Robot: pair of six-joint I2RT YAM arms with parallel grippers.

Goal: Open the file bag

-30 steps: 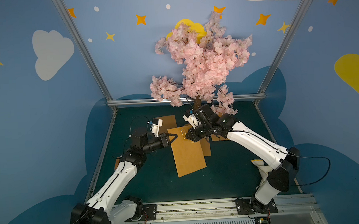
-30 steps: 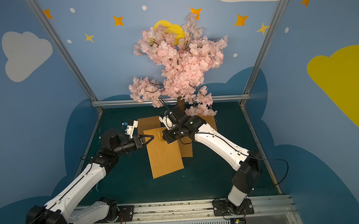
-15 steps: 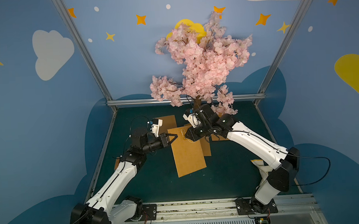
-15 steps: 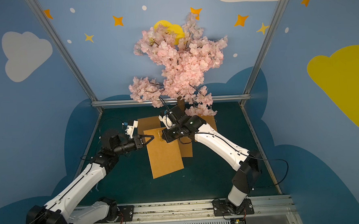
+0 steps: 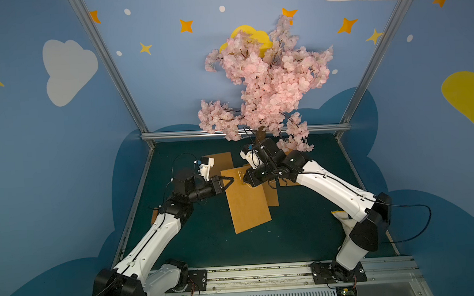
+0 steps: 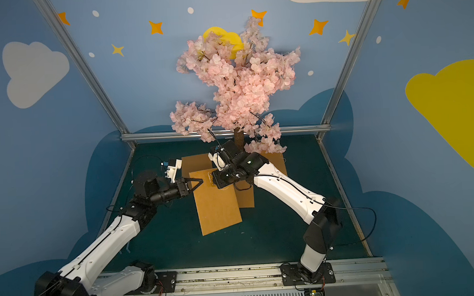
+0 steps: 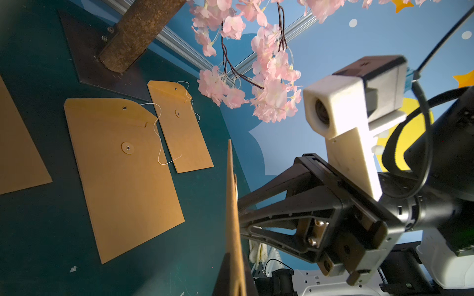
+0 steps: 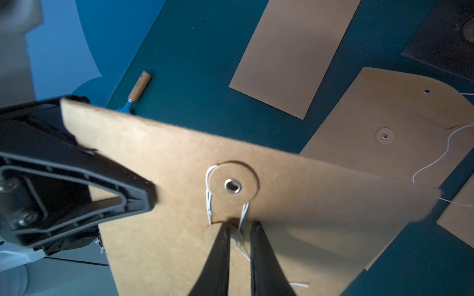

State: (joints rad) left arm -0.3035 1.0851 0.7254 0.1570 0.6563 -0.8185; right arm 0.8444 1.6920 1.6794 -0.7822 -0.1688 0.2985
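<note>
The left tool [image 5: 230, 180] is pressed together on the side edge of the file bag [image 5: 247, 203], holding its flap end up off the bench [image 5: 207, 239]. The right tool [image 8: 238, 228], nearer the fastening, has its tips a narrow gap apart with the white string [image 8: 243, 214] running between them, and the round button [image 8: 233, 185] lies straight ahead of those tips, so unwinding should circle it
</note>
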